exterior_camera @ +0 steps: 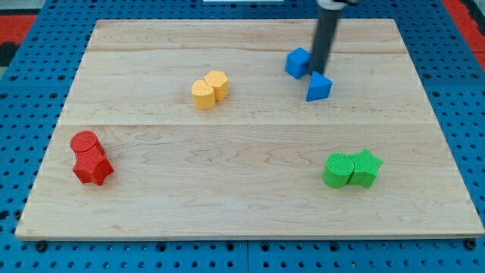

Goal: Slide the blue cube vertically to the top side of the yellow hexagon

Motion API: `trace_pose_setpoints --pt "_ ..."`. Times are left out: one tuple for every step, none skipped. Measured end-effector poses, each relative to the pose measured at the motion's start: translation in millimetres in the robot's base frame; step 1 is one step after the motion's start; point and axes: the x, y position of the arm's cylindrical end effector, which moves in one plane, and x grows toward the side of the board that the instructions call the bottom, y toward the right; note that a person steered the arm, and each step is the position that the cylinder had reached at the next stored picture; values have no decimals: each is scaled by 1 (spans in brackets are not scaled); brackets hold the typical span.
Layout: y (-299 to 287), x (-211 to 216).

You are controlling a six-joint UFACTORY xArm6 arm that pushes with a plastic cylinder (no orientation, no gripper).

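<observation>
Open board between blue cube (298,62) and yellow blocks (210,89); my tip (319,73) and a blue wedge (319,87) crowd the cube's right.

Wooden table (250,205) seen on blue pegboard (15,114), light planks running left to right. Two red blocks (90,158) placed near view's left edge, touching, one a cylinder, other star-like. Two green blocks (352,169) placed toward view's lower right, touching side by side, left one rounded, right one star-like. Blue triangular block (319,87) placed in view's upper right. Yellow rounded block (202,95) set touching lower-left side of neighbouring yellow piece. Red surface (462,11) glimpsed at view's top right corner.
</observation>
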Motion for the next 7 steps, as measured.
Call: trace_pose_setpoints --pt "-24 -35" --pt "-55 -55" --pt "-59 -74" --pt "-86 -84" --pt "-94 -85" --pt "-3 -77" --pt "90 -44"
